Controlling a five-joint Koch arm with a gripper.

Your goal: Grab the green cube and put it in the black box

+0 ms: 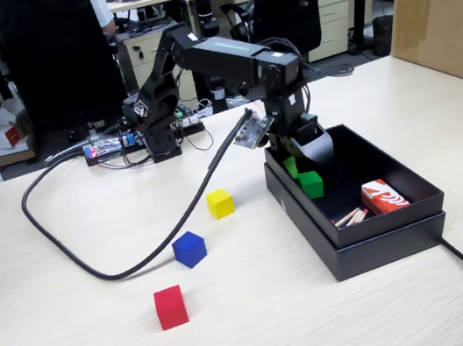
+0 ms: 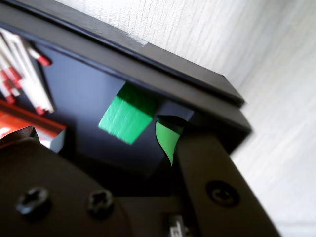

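The green cube (image 1: 311, 184) (image 2: 127, 114) lies inside the black box (image 1: 377, 246) (image 2: 163, 66), near its back left corner in the fixed view, free of the jaws. My gripper (image 1: 303, 161) (image 2: 98, 140) hangs just above it, reaching down into the box, and it is open. In the wrist view its green-tipped finger (image 2: 167, 138) stands right of the cube, apart from it. The dark finger's tip (image 2: 29, 133) sits far to the left.
A red and white matchbox (image 1: 384, 196) and loose matches (image 1: 350, 218) lie in the box. Yellow (image 1: 220, 202), blue (image 1: 189, 249) and red (image 1: 170, 307) cubes sit on the table to its left. A black cable (image 1: 96, 267) loops across the table. A cardboard box (image 1: 443, 4) stands back right.
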